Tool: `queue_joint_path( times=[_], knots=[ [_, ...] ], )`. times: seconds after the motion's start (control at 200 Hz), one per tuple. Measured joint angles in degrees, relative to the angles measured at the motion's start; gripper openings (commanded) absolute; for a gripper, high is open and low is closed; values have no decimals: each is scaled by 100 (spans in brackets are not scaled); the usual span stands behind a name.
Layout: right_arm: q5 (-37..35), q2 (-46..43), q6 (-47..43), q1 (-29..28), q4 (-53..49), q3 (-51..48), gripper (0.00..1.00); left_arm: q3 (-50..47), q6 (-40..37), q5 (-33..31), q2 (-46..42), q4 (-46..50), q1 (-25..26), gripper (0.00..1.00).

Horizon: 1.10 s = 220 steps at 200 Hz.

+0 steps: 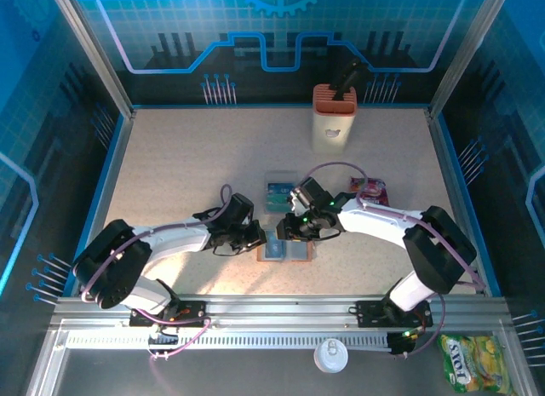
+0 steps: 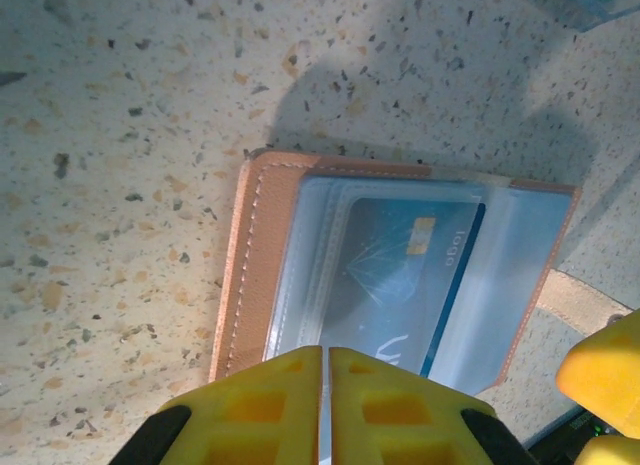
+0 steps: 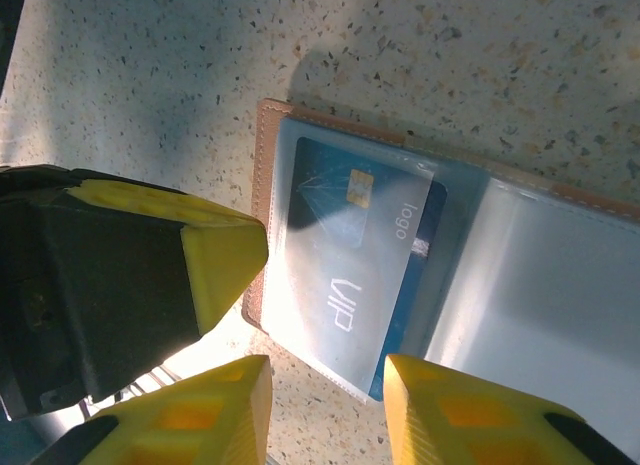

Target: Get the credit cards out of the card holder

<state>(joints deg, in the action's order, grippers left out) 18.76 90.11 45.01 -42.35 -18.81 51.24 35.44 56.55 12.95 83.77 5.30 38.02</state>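
The brown card holder [image 1: 286, 251] lies open and flat near the table's front middle. One of its clear grey-blue pockets holds a teal credit card [image 2: 400, 275] marked "VIP" [image 3: 345, 260]. My left gripper [image 2: 326, 405] is shut, its yellow tips over the near edge of that pocket on the card holder [image 2: 258, 255]. I cannot tell whether they pinch the sleeve. My right gripper [image 3: 327, 410] stands open over the card's near end at the card holder's [image 3: 545, 285] edge, nothing between its fingers. In the top view the left gripper [image 1: 261, 238] and the right gripper [image 1: 291, 232] meet over the holder.
Another teal card [image 1: 278, 194] lies in a clear plastic case just behind the holder. A purple-red snack packet [image 1: 372, 190] lies by the right arm. A tall orange-and-cream box [image 1: 334, 117] stands at the back. A white lid [image 1: 330, 356] and a green packet [image 1: 475, 362] sit off the front rail.
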Motion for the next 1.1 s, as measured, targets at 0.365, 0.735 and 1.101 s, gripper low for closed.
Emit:
queue_joint_path(
  times=[0.365,0.735,1.101],
  knots=[
    [90,260,2,-9,94,24,36,-103,-9,142,170,-210,-4,11],
    [151,442,7,-13,258,24,35,-184,4,188,168,-376,-4,11],
    [173,636,55,-17,308,24,35,-186,7,188,168,-389,-4,11]
  ],
)
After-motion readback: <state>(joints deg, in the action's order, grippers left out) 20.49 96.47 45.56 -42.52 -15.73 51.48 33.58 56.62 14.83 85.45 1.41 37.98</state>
